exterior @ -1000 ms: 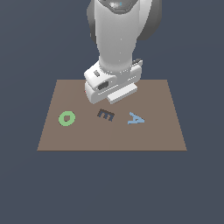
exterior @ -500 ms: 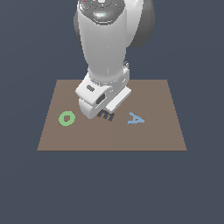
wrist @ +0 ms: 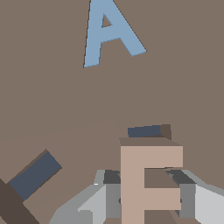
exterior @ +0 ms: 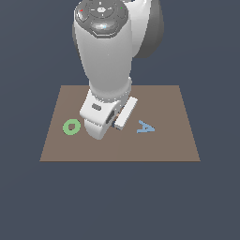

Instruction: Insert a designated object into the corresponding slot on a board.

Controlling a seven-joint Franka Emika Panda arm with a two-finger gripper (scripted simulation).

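Observation:
The board [exterior: 168, 140] is a flat brown square panel. In the wrist view my gripper [wrist: 146, 197] is shut on the designated object [wrist: 146, 183], a pale tan-pink E-shaped block, with one grey finger [wrist: 109, 192] on each side. A dark edge of the slot [wrist: 148, 130] shows just past the block. Seen from the exterior view, the arm's white hand [exterior: 101, 117] is low over the board's middle and hides most of the block and the slot.
A blue letter A [exterior: 145, 127] [wrist: 107, 33] lies on the board toward the exterior view's right of the hand. A green ring [exterior: 71, 127] lies toward its left. Another dark recess [wrist: 35, 175] shows in the wrist view beside the gripper.
The arm has swung forward and down over the board's middle. The dark E-shaped slot, visible one second ago, is now mostly covered by the hand in the exterior view.

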